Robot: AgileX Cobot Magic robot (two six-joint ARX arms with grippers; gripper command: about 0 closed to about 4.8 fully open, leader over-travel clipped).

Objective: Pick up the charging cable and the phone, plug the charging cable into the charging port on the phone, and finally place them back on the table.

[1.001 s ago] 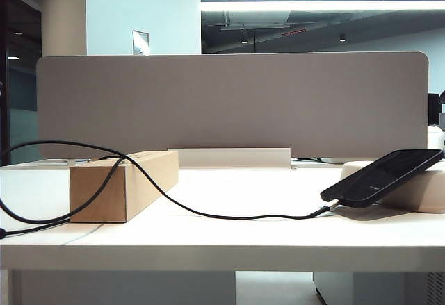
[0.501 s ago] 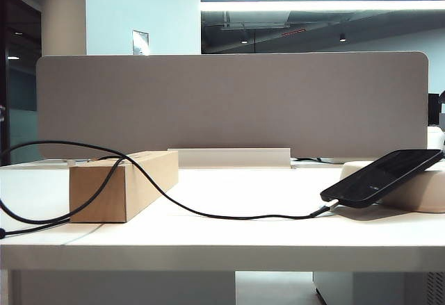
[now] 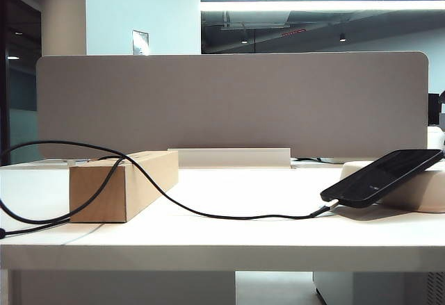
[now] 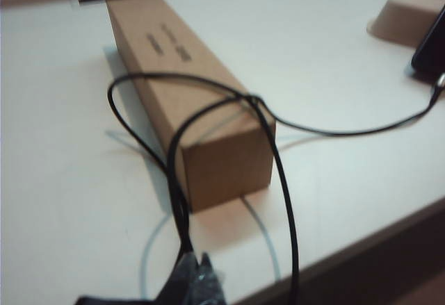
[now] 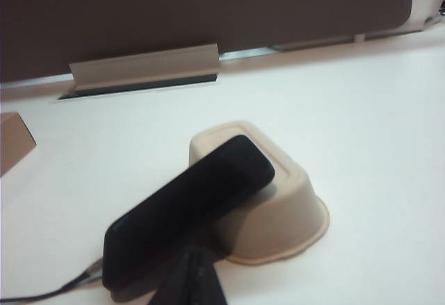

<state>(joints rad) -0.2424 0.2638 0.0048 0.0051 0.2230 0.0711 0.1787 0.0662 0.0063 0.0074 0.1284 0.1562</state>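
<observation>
Both closed hands, left hand [image 4: 198, 281] near charging cable [image 4: 285, 201], right hand [image 5: 191, 281] beside phone [image 5: 188, 215].

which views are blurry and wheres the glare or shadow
Exterior view: sharp; a bright ceiling light strip glares, and the phone casts a soft shadow on the table. Left wrist view: soft overall, with the left gripper badly blurred. Right wrist view: slightly soft, with the right gripper a dark blur.
</observation>
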